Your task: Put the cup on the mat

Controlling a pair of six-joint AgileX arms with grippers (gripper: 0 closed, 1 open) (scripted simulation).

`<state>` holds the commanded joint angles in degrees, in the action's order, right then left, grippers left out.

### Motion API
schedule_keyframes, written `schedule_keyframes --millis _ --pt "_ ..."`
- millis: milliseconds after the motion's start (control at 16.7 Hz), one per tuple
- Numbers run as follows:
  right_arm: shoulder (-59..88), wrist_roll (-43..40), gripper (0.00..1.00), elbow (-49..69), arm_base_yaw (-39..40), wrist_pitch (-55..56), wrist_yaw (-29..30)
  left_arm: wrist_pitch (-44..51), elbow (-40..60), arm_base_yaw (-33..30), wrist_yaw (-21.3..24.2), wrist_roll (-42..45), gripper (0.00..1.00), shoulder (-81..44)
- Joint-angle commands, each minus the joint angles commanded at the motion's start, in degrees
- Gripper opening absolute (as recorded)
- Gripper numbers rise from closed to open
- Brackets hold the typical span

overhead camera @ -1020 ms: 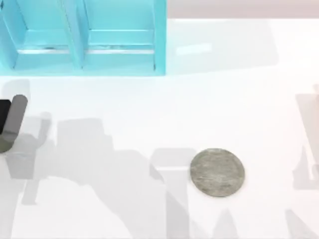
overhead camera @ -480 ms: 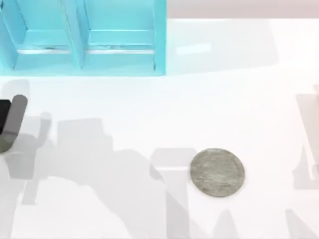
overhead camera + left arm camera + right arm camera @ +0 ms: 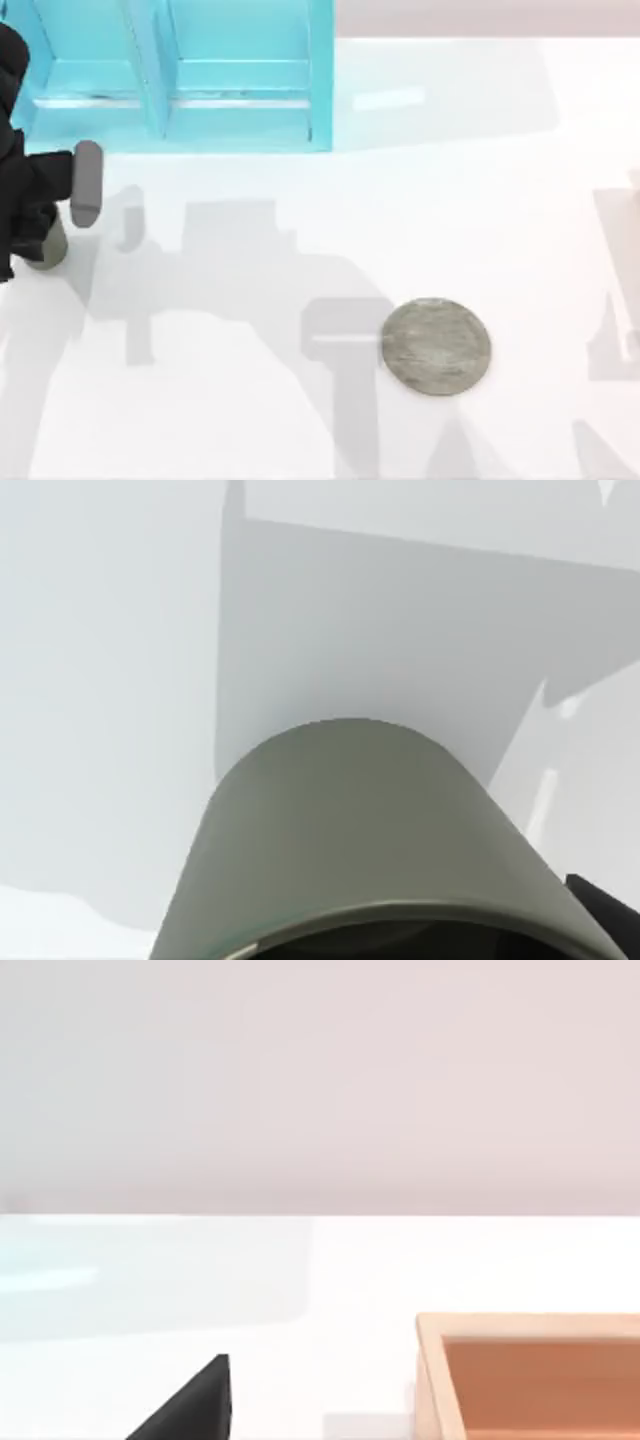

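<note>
One cup point(image 3: 48, 248), one mat point(image 3: 436, 346), one blue shelf unit point(image 3: 180, 75), all counted in the top view on a white tabletop point(image 3: 300, 220). Cup sits at the far left edge of the frame, middle height, mostly hidden under the black body of the left end effector point(image 3: 55, 215); only an olive-grey sliver of it shows below that body. One grey finger pad point(image 3: 87, 183) of the left end effector sticks out just right of the cup; the other finger is hidden, so I cannot tell how wide the fingers stand or whether they grip the cup. Mat lies flat at lower centre-right of the frame, well apart from the cup, nothing on it. Blue shelf unit occupies the upper left of the frame, two compartments visible, just above the left end effector.

Left wrist view: cup point(image 3: 370, 850) seen close, its tapered olive-grey wall and rim in the lower middle of the picture, white tabletop point(image 3: 100, 680) behind it.

Right wrist view: white tabletop point(image 3: 330, 1280), one orange-brown open box point(image 3: 530, 1380) at lower right, one black corner of hardware point(image 3: 195, 1405) at lower left.
</note>
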<state>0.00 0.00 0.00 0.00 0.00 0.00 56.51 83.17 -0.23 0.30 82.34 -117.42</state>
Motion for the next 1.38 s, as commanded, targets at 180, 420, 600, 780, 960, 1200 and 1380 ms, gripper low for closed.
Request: schedule_keyframes --millis 180,420,600,780,960,1200,1380 --pt "0.0 0.0 1.00 0.0 0.0 0.0 0.0 4.6 9.4 -5.5 0.2 -12.4 0.00 -5.3" --pt "0.0 0.0 1.00 0.0 0.0 0.0 0.0 11.7 23.7 -14.2 0.5 -32.6 0.00 -13.1" --pt "0.0 0.0 1.00 0.0 0.0 0.0 0.0 17.3 34.9 -21.3 0.7 -49.5 0.00 -18.9" --pt "0.0 0.0 1.00 0.0 0.0 0.0 0.0 22.7 46.0 -28.6 0.8 -67.4 0.00 -24.3" --pt "0.0 0.0 1.00 0.0 0.0 0.0 0.0 27.7 56.4 -35.8 1.0 -85.3 0.00 -29.0" --pt "0.0 0.0 1.00 0.0 0.0 0.0 0.0 33.3 68.3 -44.2 1.1 -107.1 0.00 -33.8" --pt "0.0 0.0 1.00 0.0 0.0 0.0 0.0 36.5 75.3 -49.3 1.1 -120.5 0.00 -36.3"
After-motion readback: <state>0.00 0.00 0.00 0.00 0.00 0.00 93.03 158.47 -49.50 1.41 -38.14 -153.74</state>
